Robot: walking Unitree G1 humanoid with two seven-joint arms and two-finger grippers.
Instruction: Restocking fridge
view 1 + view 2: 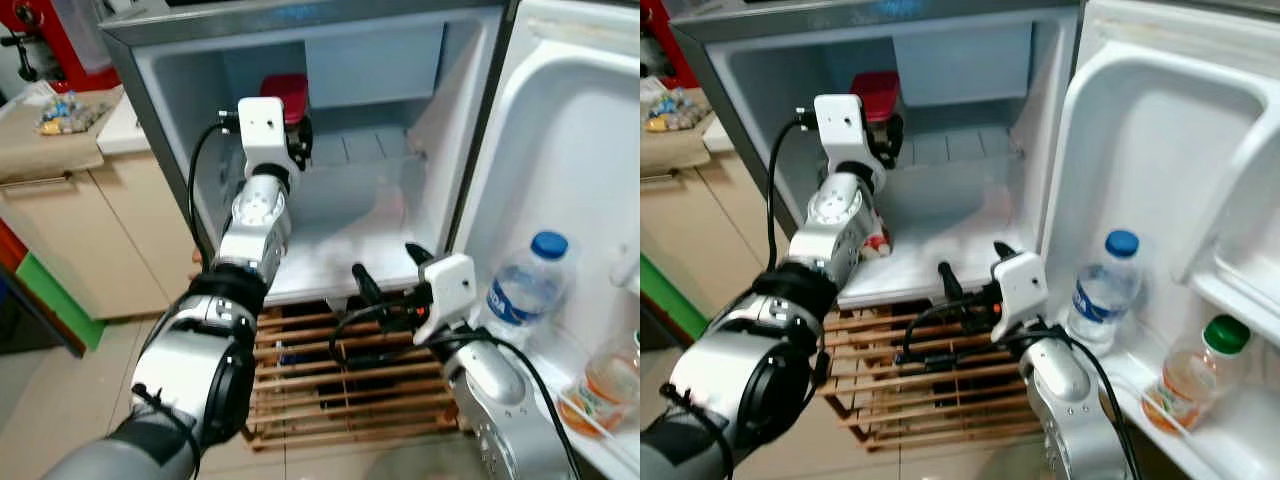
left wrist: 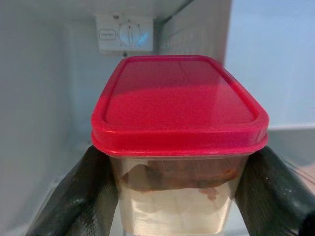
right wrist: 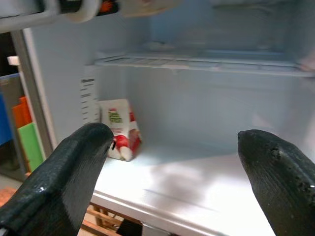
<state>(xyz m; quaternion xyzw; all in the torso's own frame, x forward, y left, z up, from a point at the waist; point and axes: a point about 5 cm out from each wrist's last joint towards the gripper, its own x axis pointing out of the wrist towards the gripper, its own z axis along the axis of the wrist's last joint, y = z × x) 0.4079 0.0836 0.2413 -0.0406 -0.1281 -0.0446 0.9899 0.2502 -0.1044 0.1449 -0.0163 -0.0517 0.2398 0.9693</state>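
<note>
1. Fingers (image 2: pixel 74 196) of the left gripper (image 2: pixel 172 196) pinch a clear container (image 2: pixel 177 162) with a red lid (image 2: pixel 177 103), one black pad on each side wall below the lid's rim; keep that squeeze even so the box stays level.
2. Container sits deep in the fridge (image 1: pixel 440 150) on the left, near the thermostat dial (image 2: pixel 129 35); I judge it not yet set down, so lower it flat onto the shelf (image 1: pixel 340 250) before releasing.
3. Withdraw straight back to avoid dragging it.
4. Right gripper (image 3: pixel 177 162) hangs spread and empty before the shelf edge, a small carton (image 3: pixel 118 130) resting inside at the left wall.
5. Water bottle (image 1: pixel 525 285) stands in the door.
</note>
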